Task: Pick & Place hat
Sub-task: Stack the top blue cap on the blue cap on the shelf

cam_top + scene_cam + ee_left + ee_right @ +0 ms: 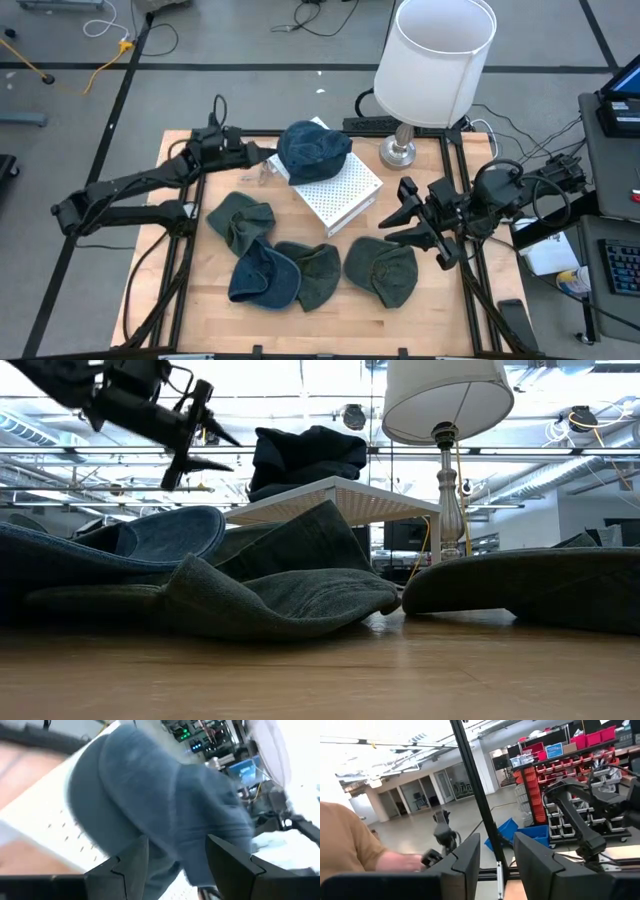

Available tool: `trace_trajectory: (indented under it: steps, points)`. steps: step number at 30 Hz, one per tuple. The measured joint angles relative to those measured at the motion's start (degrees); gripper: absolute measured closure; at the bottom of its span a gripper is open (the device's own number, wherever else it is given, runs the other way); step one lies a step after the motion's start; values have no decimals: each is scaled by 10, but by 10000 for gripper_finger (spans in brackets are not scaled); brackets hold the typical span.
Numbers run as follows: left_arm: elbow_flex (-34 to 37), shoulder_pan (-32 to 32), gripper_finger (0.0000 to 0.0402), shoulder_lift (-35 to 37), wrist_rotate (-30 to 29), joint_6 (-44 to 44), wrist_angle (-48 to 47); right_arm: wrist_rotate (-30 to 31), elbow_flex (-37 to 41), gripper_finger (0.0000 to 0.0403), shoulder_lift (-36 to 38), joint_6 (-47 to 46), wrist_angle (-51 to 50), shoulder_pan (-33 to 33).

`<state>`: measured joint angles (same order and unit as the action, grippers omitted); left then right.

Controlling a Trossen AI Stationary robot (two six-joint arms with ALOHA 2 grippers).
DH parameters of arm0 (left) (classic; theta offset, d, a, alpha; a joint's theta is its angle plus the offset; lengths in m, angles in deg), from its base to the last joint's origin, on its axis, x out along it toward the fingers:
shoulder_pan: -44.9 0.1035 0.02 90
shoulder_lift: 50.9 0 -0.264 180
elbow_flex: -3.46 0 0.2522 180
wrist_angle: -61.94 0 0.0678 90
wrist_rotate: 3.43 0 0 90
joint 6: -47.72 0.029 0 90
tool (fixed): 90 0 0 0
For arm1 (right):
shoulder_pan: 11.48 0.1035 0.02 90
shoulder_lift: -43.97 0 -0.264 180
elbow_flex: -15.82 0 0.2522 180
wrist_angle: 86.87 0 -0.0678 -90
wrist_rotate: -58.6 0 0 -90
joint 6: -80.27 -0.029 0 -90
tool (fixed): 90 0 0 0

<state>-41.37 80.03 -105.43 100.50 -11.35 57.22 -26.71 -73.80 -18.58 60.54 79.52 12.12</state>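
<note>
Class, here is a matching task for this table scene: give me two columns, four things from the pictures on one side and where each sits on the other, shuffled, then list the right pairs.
Things
1. blue hat
2. lamp
3. left gripper
4. right gripper

Places
A. at the table's far edge, beside the white perforated box
B. on top of the white perforated box
C. above the table's right side, apart from all the hats
D. just beside the box, jaws open facing the blue hat

Pairs: 1-B, 2-A, 3-D, 4-C
</note>
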Motion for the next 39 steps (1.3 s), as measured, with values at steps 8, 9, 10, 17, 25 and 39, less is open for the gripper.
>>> trace_trajectory:
  steps: [8,9,10,17,25,39]
  points:
    - [64,-18,204,-18,-22,-86,109,0,0,289,0,-16,0,0]
    - [66,-19,204,-23,-24,-90,106,0,0,289,0,-16,0,0]
    - [66,-19,204,-29,-25,-92,104,0,0,289,0,-15,0,0]
    - [66,-19,204,-67,-25,-120,159,27,0,289,0,-6,0,0]
    - [66,-27,204,-115,-31,-142,211,45,0,289,0,-6,0,0]
    - [66,-31,204,-138,-57,-153,264,45,0,289,0,-6,0,0]
